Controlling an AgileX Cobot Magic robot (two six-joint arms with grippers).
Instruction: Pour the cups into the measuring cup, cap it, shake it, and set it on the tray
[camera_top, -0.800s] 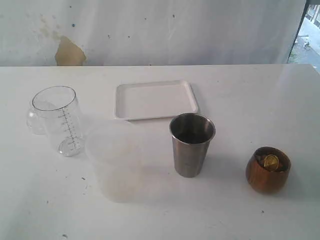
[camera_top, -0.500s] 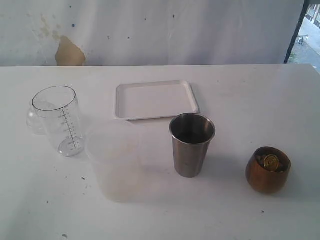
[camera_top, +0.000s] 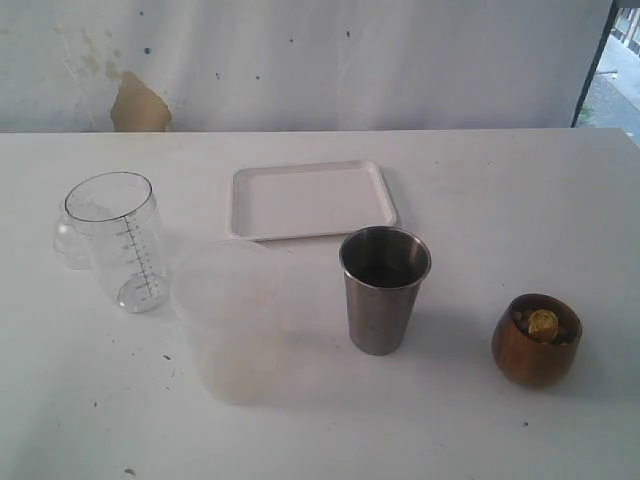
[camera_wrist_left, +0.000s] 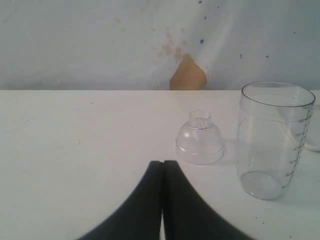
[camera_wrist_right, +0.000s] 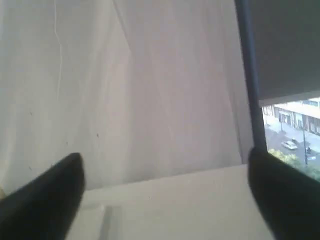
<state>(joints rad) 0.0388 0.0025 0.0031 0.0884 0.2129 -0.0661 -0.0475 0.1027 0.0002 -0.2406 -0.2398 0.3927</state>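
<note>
1. Centrally on the white table (camera_top: 480, 190) the steel tumbler (camera_top: 383, 295) stands upright, with the white tray (camera_top: 312, 198) lying flat just behind it.
2. Well apart to the right sits the wooden cup (camera_top: 535, 347), holding gold-coloured pieces.
3. At the left the measuring cup (camera_top: 120, 240) stands upright and open-topped, a clear domed cap (camera_wrist_left: 200, 140) just beside it.
4. Between measuring cup and tumbler, nearer the front, stands a frosted tub (camera_top: 232, 320).
5. Left gripper (camera_wrist_left: 163, 165): black jaws pressed together, grasping nothing, facing the cap.
6. Right gripper (camera_wrist_right: 165, 157): jaws spread wide, nothing between them, facing a pale backdrop and a window.
</note>
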